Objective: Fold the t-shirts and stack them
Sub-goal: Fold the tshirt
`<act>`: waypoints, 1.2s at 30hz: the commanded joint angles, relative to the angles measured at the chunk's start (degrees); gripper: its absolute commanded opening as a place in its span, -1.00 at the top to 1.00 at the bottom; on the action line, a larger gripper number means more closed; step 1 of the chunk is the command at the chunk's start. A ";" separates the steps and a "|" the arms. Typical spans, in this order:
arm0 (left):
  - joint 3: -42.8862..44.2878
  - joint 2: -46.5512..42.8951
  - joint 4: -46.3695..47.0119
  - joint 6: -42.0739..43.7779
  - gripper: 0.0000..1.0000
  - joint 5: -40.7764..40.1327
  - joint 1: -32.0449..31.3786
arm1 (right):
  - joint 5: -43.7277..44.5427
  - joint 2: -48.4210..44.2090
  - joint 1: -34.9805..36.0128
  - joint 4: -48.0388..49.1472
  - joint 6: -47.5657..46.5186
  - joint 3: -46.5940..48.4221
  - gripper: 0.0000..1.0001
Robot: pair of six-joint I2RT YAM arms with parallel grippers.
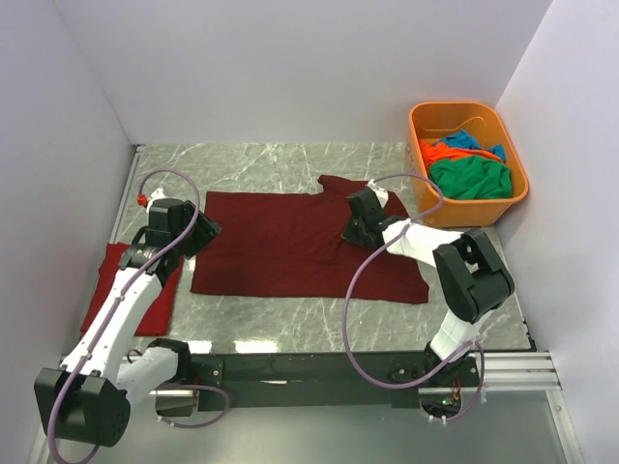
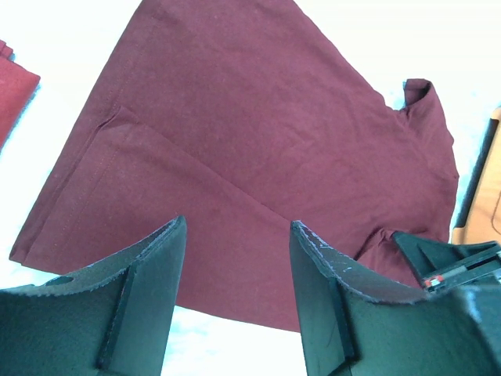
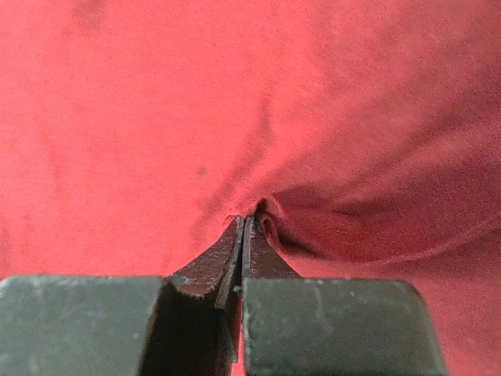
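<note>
Fold in hand, on maroon t-shirt (image 1: 280,242) spread at centre of tabletop (image 1: 280,166). Pinching its cloth toward 3 o'clock with right tool (image 3: 244,223), clamped tight; hovering over 9 o'clock edge with left tool (image 2: 235,235), parted, empty. Next, likely: grip there, lift, fold across.

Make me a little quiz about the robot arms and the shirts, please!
1. True or false: the left gripper is shut.
2. What is the right gripper pinching? A the maroon t-shirt, B a sock, C nothing.
3. What colour is the t-shirt lying at the front of the orange tub?

Key: 1 false, its jaws stand apart above the cloth. 2 A. 3 the green t-shirt.
</note>
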 commanded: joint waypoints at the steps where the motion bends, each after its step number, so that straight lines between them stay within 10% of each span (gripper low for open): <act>1: 1.53 0.26 0.89 0.41 -0.22 -0.60 -0.21 | 0.96 1.89 1.06 0.63 -2.49 4.34 1.00; 13: 6.61 8.94 2.30 -6.08 -0.25 -4.29 -0.21 | 0.52 1.19 1.24 -1.56 -6.97 9.52 0.18; 36: 60.41 68.98 -12.20 -19.62 0.07 -17.74 4.36 | -2.90 3.56 -5.62 -15.90 -13.57 29.48 0.18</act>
